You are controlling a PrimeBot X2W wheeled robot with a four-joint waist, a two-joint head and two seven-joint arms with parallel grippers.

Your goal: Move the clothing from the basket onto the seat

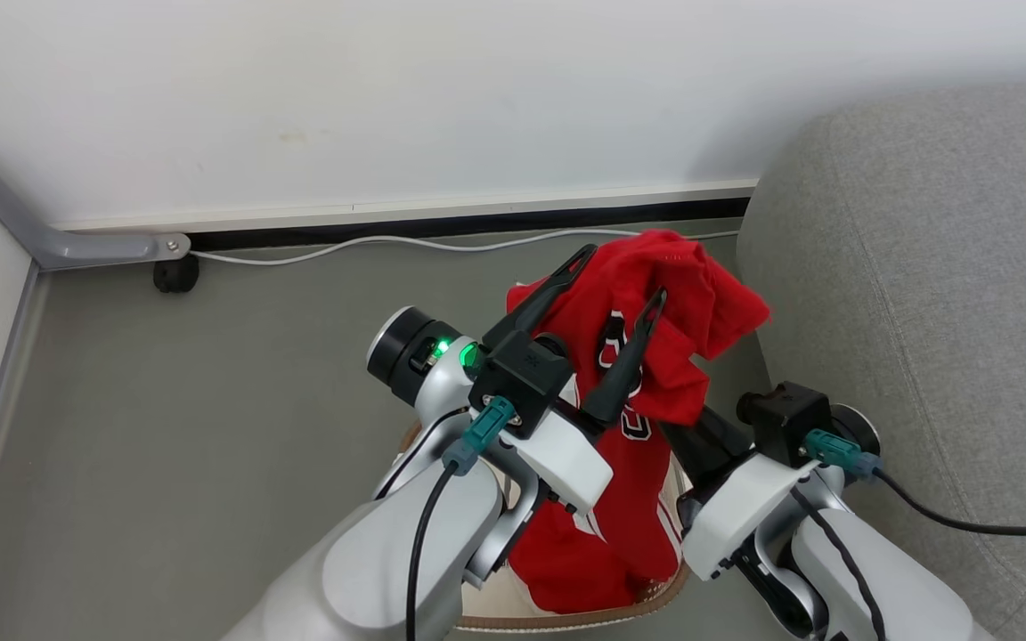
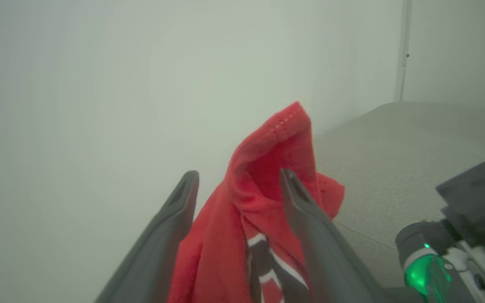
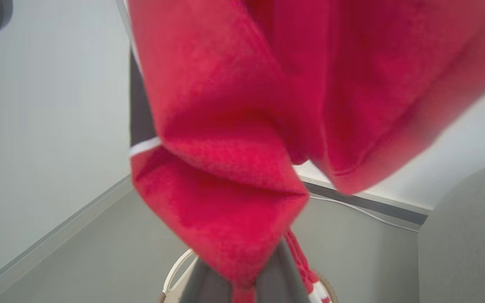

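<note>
Right gripper [image 3: 267,273]: clenched, a fold of the red clothing [image 1: 700,294] pinched between its fingers. The cloth drapes over and past the tips, so the tips themselves are hidden. This grip looks to be carrying the load.

Left gripper [image 1: 623,276]: released, fingers spread wide and pointing up toward the far wall [image 1: 388,107]. Cloth stands between and behind the two fingers, with no squeeze on it. Reads as a handover: one claw takes hold so the other can let go.

Clothing: a bunched peak is raised high over the basket [image 1: 566,620], with a number patch showing partway down. The lower part trails into the basket, near, under both arms. Cannot tell whether that lower red is the same garment or a second one.

Seat [image 1: 923,267]: at right, just beside the basket, no red on the part in view. The lifted bundle hangs left of its edge.

Judgement: lift under way, transfer to the seat not yet made. The height probably serves to clear the basket rim before a swing right. The trailing cloth may drag or catch on that rim.
</note>
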